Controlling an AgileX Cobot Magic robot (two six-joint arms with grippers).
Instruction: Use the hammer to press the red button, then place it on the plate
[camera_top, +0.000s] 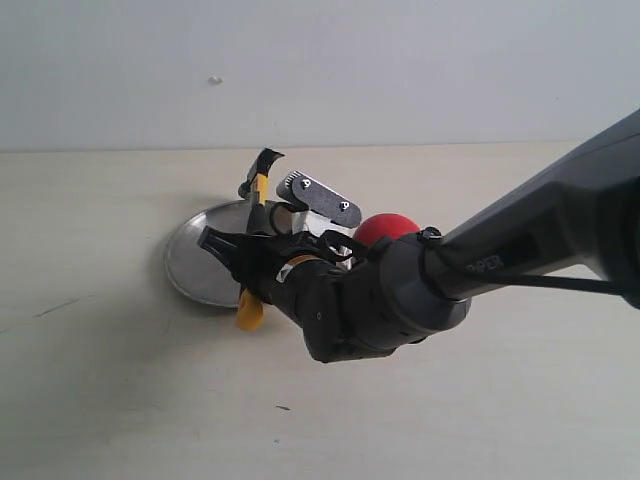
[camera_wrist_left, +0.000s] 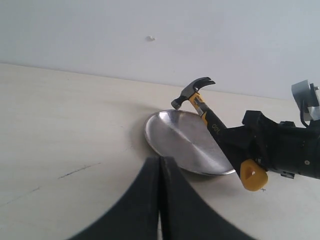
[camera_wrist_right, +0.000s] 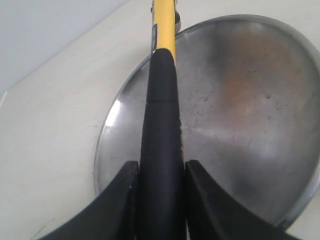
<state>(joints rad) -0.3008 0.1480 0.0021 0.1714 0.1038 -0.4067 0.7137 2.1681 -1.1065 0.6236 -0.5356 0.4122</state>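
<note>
A pale, matte surface (camera_top: 120, 400) fills the scene, backed by a plain white wall (camera_top: 320, 70). The right arm (camera_top: 530, 235) reaches in low from the right and across the middle, its wrist bent toward the plate (camera_top: 190, 262), which lies flat left of centre. The red button (camera_top: 388, 227) sits just behind the wrist, partly hidden. The right claw (camera_wrist_right: 161, 200) grips the black handle of the hammer (camera_wrist_left: 209, 116), which slants over the plate with its head raised past the far rim. The left claw (camera_wrist_left: 160, 165) hangs apart from them, fingers pressed together and holding nothing.
</note>
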